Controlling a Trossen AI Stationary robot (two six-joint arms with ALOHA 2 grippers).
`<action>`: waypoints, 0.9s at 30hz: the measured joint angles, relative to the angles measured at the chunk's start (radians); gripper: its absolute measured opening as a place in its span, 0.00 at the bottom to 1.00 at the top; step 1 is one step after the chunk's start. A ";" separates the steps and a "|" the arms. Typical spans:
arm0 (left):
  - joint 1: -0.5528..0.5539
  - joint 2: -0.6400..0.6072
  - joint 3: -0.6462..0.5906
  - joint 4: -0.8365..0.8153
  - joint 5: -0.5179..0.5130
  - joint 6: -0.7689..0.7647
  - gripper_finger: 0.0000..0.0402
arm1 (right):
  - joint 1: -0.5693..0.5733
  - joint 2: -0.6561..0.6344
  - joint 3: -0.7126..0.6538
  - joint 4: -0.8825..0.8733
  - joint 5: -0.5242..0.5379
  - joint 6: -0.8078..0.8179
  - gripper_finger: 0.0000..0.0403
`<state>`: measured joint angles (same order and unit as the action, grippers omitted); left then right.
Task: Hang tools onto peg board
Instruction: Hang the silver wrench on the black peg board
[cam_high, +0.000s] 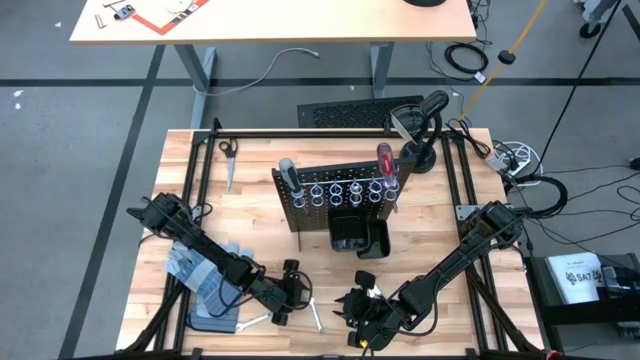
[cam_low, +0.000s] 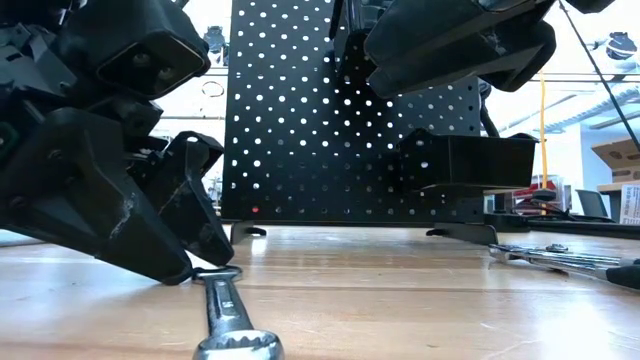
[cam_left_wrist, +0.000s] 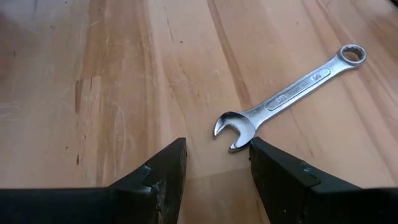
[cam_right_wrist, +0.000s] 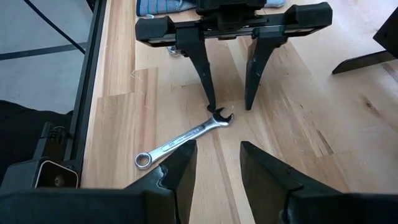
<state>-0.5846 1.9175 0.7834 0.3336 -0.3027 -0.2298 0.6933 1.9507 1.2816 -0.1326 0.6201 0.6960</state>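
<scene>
Near the front edge of the wooden table (cam_high: 200, 180), a silver wrench (cam_right_wrist: 186, 138) is lying flat, its open end pointing toward the left gripper (cam_right_wrist: 229, 102) and its ring end toward the right gripper (cam_right_wrist: 217, 165). The left gripper is hovering low over it and the right gripper is higher up, off to its right, both with their fingers standing apart and nothing between them; one fingertip (cam_right_wrist: 210, 106) of the left gripper is sitting just beside the wrench's open end. Farther back at the table's middle, the peg board (cam_high: 335, 195) is standing upright, with a red-handled screwdriver (cam_high: 383, 165) and a grey-handled screwdriver (cam_high: 288, 172) already sitting in its rings. Blue-grey work gloves (cam_high: 195, 268) are lying under the left arm.
</scene>
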 joint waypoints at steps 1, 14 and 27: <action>0.000 0.000 0.000 0.000 -0.004 0.000 0.45 | 0.000 0.000 0.000 0.000 0.000 0.000 0.29; 0.003 -0.054 -0.005 -0.023 -0.041 0.073 0.45 | 0.000 0.000 0.000 0.000 0.004 0.000 0.29; 0.002 -0.061 -0.003 -0.018 -0.054 0.088 0.45 | -0.004 0.000 0.000 0.058 0.004 -0.039 0.29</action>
<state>-0.5827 1.8567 0.7803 0.3153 -0.3569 -0.1417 0.6897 1.9507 1.2812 -0.0746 0.6243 0.6567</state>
